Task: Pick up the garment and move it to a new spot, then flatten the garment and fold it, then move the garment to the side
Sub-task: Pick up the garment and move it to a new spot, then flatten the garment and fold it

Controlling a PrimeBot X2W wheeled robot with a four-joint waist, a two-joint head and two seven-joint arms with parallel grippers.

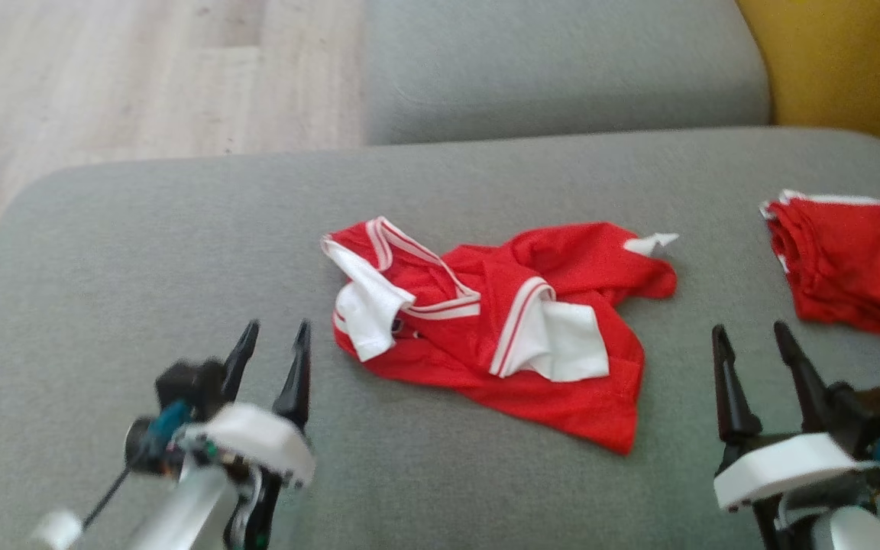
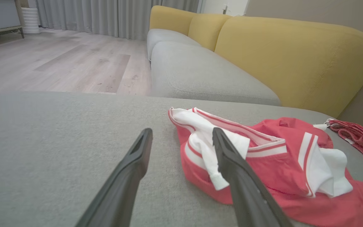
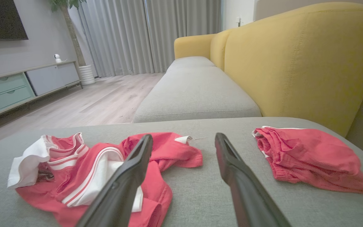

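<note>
Seat: a broad grey fabric cushion (image 1: 142,267) lies under both pairs of fingers and carries everything within reach.
Garment: a red jersey (image 1: 501,321) with white panels and striped trim sits crumpled in a heap on that cushion. It is ahead of the left fingers and off to their right, and ahead of the right fingers and off to their left.
Left gripper (image 1: 278,328): the fingers are spread with nothing between them. From the head view the tips stand near the jersey's left edge, apart from the cloth.
Right gripper (image 1: 749,330): the fingers are spread and empty, with bare grey fabric showing between them.
Second piece: red shorts (image 1: 852,260) with a white edge, loosely folded, lie ahead of the right fingers and to their right, well apart from the jersey.
Further seat: another grey cushion (image 1: 562,69) runs away past all four fingertips.
Backrest: mustard-yellow padding (image 3: 295,63) rises to the right of the right fingers.
Floor: pale wood planks (image 1: 104,76) stretch beyond the left fingers and to their left.
Curtains: grey, floor-length drapes (image 3: 143,34) close off the far end, straight ahead of the fingertips.
Far left wall: a low cabinet (image 3: 27,82) with greenish drawers, a ribbed white pot (image 3: 87,74) holding a thin trunk beside it, and a dark screen (image 3: 2,19) above.
</note>
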